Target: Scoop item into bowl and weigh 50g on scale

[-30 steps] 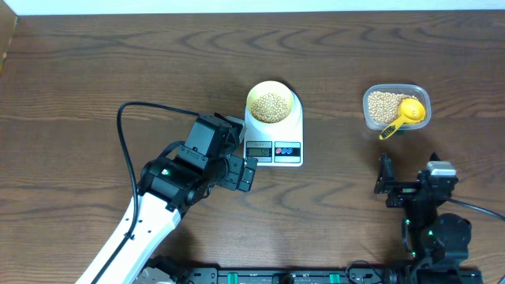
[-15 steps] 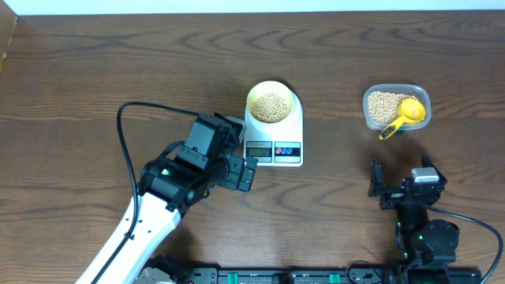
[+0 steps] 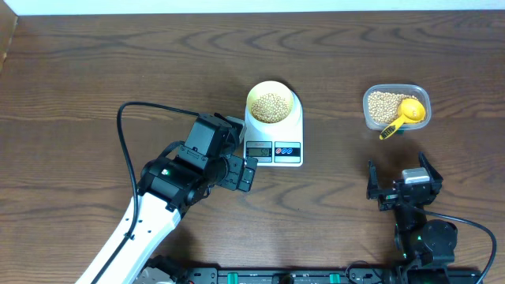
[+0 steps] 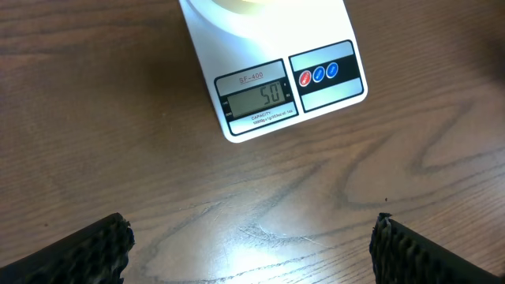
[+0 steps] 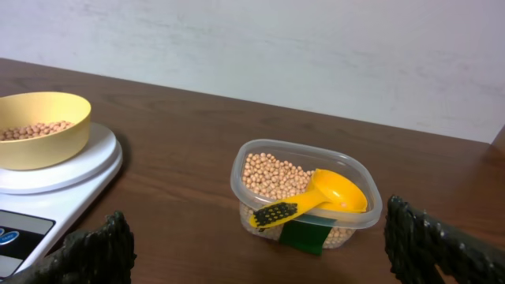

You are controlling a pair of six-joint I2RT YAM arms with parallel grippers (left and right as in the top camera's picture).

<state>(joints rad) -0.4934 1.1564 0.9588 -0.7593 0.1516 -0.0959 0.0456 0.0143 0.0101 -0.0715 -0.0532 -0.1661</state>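
Observation:
The pale yellow bowl [image 3: 270, 104] of tan beans [image 3: 270, 106] stands on the white scale [image 3: 292, 122], whose display [image 4: 256, 96] reads 50. My left gripper [image 3: 249, 173] hovers just left of the scale's front, open, with bare wood between its fingers [image 4: 102, 248]. My right gripper [image 3: 398, 175] is open near the front edge, below the clear tub. From the right wrist I see the bowl [image 5: 47, 150] on the scale [image 5: 71, 177] at the left, and the tub ahead between my empty fingers.
A clear plastic tub [image 3: 369, 102] of beans stands at the right, with a yellow scoop [image 3: 406, 113] lying in it, handle over the front rim. The scoop [image 5: 331, 193] and a green label [image 5: 304, 235] face the right wrist camera. A black cable [image 3: 122, 118] loops left.
The right arm has drawn back toward the front edge and shifted slightly left, gripper still open. The left arm, scale, bowl and tub have not moved.

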